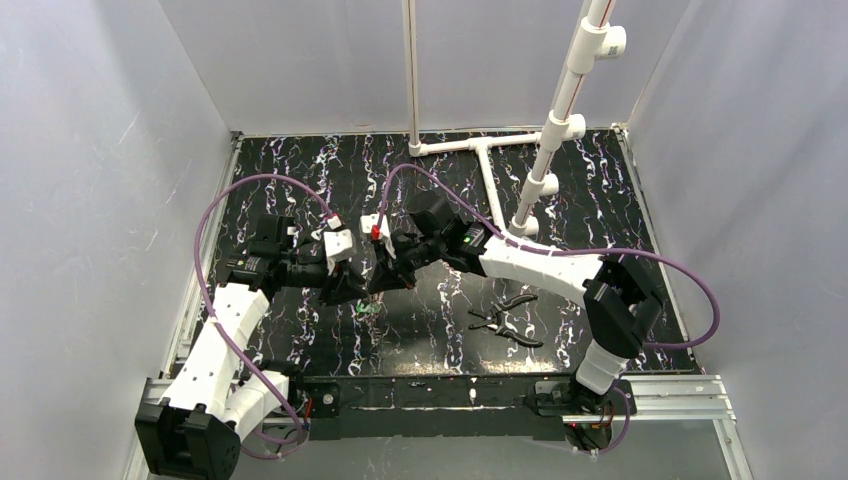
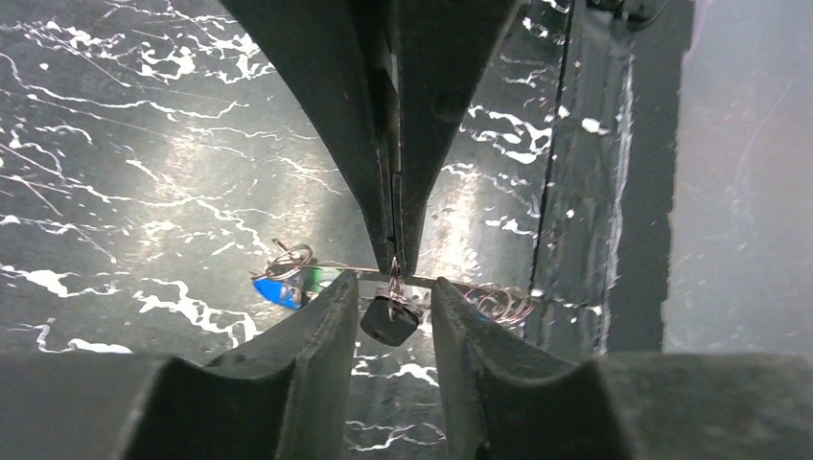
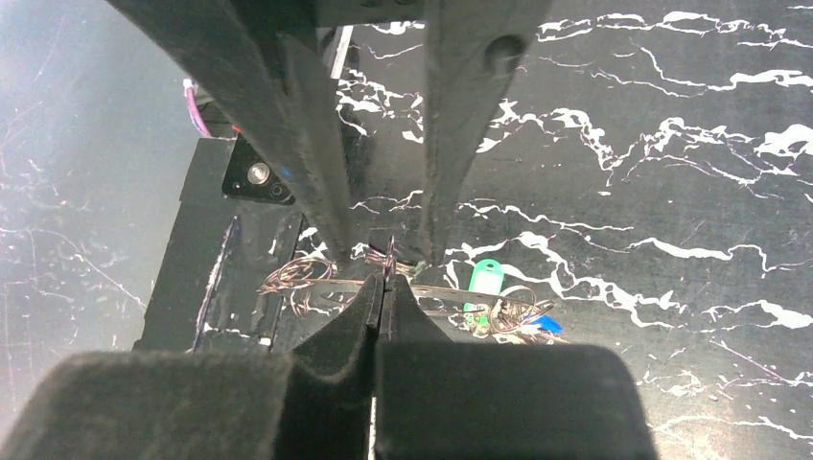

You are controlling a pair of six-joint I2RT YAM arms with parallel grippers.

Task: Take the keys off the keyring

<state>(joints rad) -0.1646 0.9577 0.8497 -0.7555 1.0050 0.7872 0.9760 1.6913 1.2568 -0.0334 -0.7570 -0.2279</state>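
Observation:
My right gripper (image 3: pixel 383 286) is shut on a thin silvery keyring (image 3: pixel 389 257) and holds it above the table. A small black key head (image 2: pixel 388 321) hangs from that ring. My left gripper (image 2: pixel 393 287) is open, with a finger on either side of the black head and not touching it. The green key (image 3: pixel 486 277) and the blue key (image 3: pixel 546 326) lie on the table below among loose wire rings (image 3: pixel 508 305); they also show in the left wrist view, blue (image 2: pixel 276 290) and green (image 2: pixel 313 282). From above, the two grippers meet mid-table, left (image 1: pixel 357 286) and right (image 1: pixel 386 276).
Black-handled pliers (image 1: pixel 508 320) lie on the marbled black table to the right of the grippers. A white pipe frame (image 1: pixel 480 150) stands at the back. More thin wire rings (image 2: pixel 503 302) lie near the table's front rail (image 2: pixel 585 240).

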